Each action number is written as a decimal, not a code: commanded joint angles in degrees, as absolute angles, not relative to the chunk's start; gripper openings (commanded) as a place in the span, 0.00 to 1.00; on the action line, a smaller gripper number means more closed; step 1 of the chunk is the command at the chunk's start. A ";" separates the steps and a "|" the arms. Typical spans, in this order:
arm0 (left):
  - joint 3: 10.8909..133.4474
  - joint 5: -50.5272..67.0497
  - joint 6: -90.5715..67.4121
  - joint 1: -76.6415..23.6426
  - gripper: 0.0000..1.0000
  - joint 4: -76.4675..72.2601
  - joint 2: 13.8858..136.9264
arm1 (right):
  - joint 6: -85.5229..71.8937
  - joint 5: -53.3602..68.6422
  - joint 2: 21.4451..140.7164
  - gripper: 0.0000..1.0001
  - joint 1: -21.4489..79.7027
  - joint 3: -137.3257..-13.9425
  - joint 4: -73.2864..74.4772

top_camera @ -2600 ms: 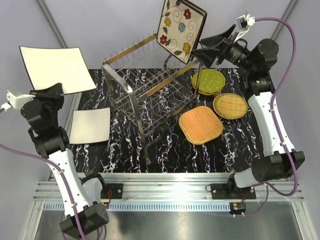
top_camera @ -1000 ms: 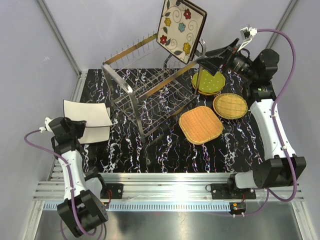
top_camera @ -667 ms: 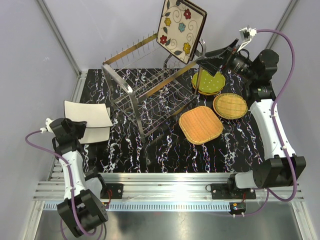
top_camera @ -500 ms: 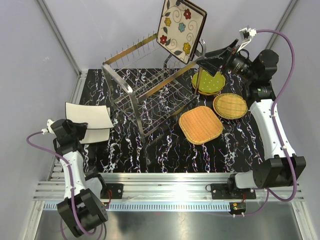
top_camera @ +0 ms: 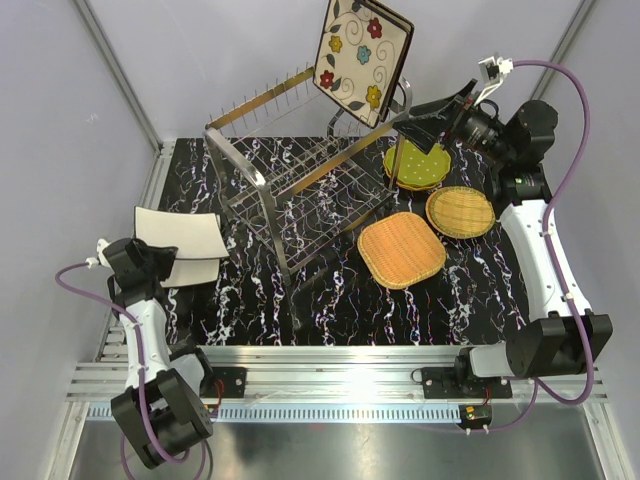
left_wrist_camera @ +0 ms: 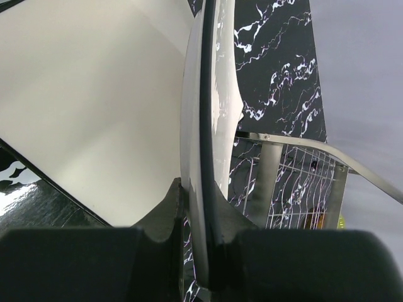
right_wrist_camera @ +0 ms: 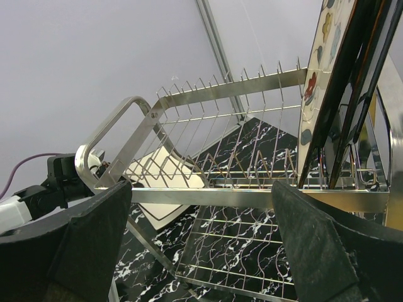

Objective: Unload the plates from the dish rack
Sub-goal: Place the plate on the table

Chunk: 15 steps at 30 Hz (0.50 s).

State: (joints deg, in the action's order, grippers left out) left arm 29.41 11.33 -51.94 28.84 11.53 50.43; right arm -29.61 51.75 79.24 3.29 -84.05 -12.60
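Observation:
The chrome dish rack (top_camera: 232, 150) stands mid-table with one flower-patterned plate (top_camera: 361, 55) upright in its top right corner. My left gripper (top_camera: 160, 258) is shut on the edge of a cream square plate (top_camera: 185, 232), held low over a second cream plate (top_camera: 190, 270) lying on the table. In the left wrist view the held plate (left_wrist_camera: 208, 94) runs edge-on between the jaws (left_wrist_camera: 200, 195). My right gripper (top_camera: 412, 130) is open just right of the flower plate (right_wrist_camera: 321, 88), empty, its fingers (right_wrist_camera: 82, 239) framing the rack's rail (right_wrist_camera: 208, 195).
A green dotted plate (top_camera: 417, 163) and two wicker plates (top_camera: 461, 211) (top_camera: 401, 249) lie right of the rack. The table's left edge (top_camera: 155, 190) is close to the left arm. Enclosure walls stand behind and at both sides.
The left arm has brought the cream plate down from high at the left to low over the table plate, still easing it lower. The right gripper edged down and slightly away from the flower plate, then held still.

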 commanded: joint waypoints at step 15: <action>29.36 15.56 -51.50 30.23 0.00 -0.44 51.59 | -29.27 52.65 76.99 1.00 2.90 -83.14 -14.41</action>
